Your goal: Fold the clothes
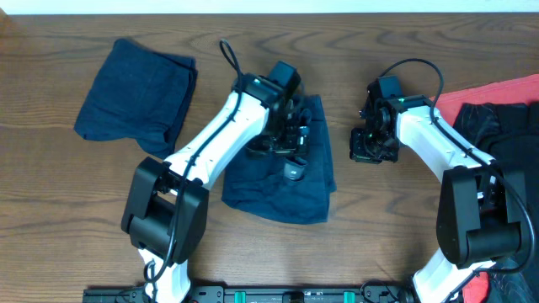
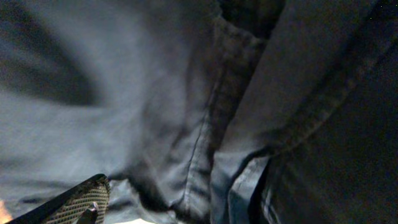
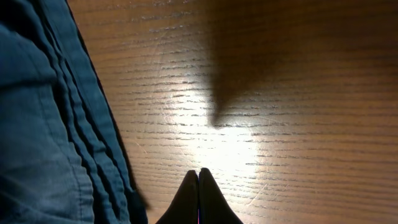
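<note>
Navy denim shorts (image 1: 286, 189) lie partly folded at the table's middle. My left gripper (image 1: 293, 147) hovers low over their upper part. In the left wrist view the shorts' seams (image 2: 186, 93) fill the frame. Only one of its fingers (image 2: 81, 202) shows, far out at the lower left with no cloth pinched, so the jaws stand open. A folded navy bundle (image 1: 135, 93) rests at the far left. My right gripper (image 1: 370, 147) sits on bare wood right of the shorts. It is shut (image 3: 199, 177) and holds nothing, with the shorts' edge (image 3: 43, 124) beside it.
A red cloth (image 1: 480, 94) and a heap of dark garments (image 1: 505, 126) lie at the right edge, beside the right arm's base. The wooden table (image 1: 379, 236) shows bare between the arms' bases.
</note>
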Motion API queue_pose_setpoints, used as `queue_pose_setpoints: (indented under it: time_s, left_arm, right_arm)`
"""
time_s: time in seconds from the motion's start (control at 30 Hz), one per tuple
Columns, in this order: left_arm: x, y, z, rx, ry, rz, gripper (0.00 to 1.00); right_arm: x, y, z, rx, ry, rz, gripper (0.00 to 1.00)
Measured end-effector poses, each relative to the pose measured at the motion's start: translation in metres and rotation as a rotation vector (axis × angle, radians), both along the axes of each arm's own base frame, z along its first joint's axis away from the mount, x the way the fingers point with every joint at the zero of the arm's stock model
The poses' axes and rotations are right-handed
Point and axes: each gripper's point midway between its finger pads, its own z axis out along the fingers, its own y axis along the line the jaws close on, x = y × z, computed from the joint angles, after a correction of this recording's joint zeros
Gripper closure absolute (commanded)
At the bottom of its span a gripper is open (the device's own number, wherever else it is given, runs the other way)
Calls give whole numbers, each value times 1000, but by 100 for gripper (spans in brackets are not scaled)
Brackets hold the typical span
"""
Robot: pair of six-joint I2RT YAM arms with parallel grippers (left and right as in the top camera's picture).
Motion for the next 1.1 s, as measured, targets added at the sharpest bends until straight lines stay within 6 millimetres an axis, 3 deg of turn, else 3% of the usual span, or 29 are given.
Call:
queue_pose_setpoints:
  time_s: [0.2, 0.27, 0.4, 0.6, 0.73, 0.83, 0.97, 1.03, 1.1]
  left_arm:
    - [6, 43, 20, 28, 14, 32, 1]
    - [19, 54, 30, -3, -28, 66, 1]
    - [37, 51, 52, -142, -92, 106, 2]
    - [29, 39, 67, -222, -98, 46, 2]
    - [25, 49, 62, -161, -98, 16, 1]
    - [23, 58, 56, -109, -103, 3, 2]
    - [8, 68, 34, -60, -54, -16, 1]
    - [-1, 73, 15, -40, -20, -18, 2]
    - [-10, 77, -7, -24, 3, -19, 4]
  right_arm:
    - [5, 5, 2, 57, -24, 36, 96]
    - [7, 8, 4, 82, -37, 52, 96]
    - [13, 13, 13, 110, -78, 69, 94]
    - [19, 16, 44, 137, -177, 109, 89]
    - [22, 26, 76, 197, -282, 177, 85]
    - [21, 32, 89, 228, -317, 206, 77]
    - [17, 51, 84, 250, -312, 269, 64]
    - [12, 66, 76, 262, -293, 305, 63]
    - [5, 82, 62, 272, -252, 346, 69]
